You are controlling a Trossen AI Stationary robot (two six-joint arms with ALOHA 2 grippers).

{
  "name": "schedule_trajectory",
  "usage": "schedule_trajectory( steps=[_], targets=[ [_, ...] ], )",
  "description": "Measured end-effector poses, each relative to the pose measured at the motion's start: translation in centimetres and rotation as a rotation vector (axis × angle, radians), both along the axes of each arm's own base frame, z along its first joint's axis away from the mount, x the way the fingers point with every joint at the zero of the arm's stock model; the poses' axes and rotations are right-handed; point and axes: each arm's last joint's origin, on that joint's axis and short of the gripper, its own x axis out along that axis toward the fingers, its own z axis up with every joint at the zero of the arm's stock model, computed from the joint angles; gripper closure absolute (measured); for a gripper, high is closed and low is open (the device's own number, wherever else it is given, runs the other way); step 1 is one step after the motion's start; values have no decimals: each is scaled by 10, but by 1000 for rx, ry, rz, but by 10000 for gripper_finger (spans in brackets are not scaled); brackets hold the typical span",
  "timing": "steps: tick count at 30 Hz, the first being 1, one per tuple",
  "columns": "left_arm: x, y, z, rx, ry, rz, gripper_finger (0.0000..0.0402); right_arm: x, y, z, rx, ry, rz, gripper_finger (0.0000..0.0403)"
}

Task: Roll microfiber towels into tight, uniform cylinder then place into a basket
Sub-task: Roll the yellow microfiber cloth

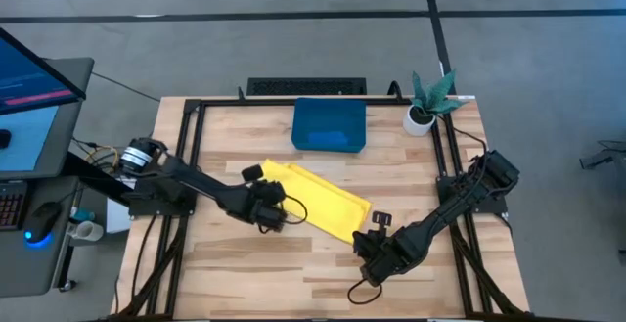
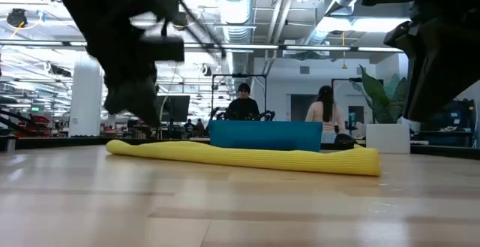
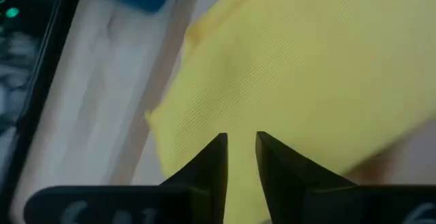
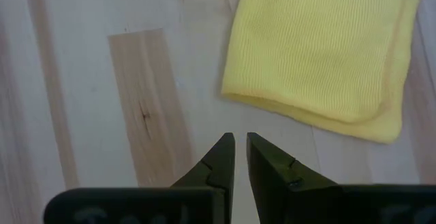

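A yellow microfiber towel (image 1: pixel 318 200) lies on the wooden table as a long flat band of several layers, slanting from the middle toward the near right. Its whole length rests on the wood (image 2: pixel 247 155). The dark teal basket (image 1: pixel 297 126) stands beyond it at the far middle. My left gripper (image 1: pixel 276 214) hovers just above the towel's left end (image 3: pixel 300 81), its fingers a small gap apart with nothing between them. My right gripper (image 1: pixel 367 249) waits over bare wood just short of the towel's right end (image 4: pixel 327 54), its fingers a narrow slit apart.
A white pot with a green plant (image 1: pixel 423 116) stands at the far right corner. Black frame rails (image 1: pixel 196 156) run along the table's left, right and far sides. A monitor (image 1: pixel 29 97) sits off the left edge. Two people (image 2: pixel 244 100) are in the room behind.
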Motion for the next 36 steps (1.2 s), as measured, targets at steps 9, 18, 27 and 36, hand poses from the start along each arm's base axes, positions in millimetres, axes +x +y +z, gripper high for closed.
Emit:
schedule_trajectory(
  steps=[9, 18, 27, 36],
  targets=[
    [24, -45, 3, -136, -207, -310, 340, 0, 0, 0, 3, -3, 0, 340],
    [64, -57, -20, -128, -431, -464, 340, 1, 1, 0, 7, -9, 0, 340],
    [72, -43, -34, -236, -382, -496, 340, 1, 1, 0, 12, -15, 1, 340],
    [59, -44, -42, -406, -164, -590, 340, 1, 1, 0, 11, -15, 2, 340]
  ],
)
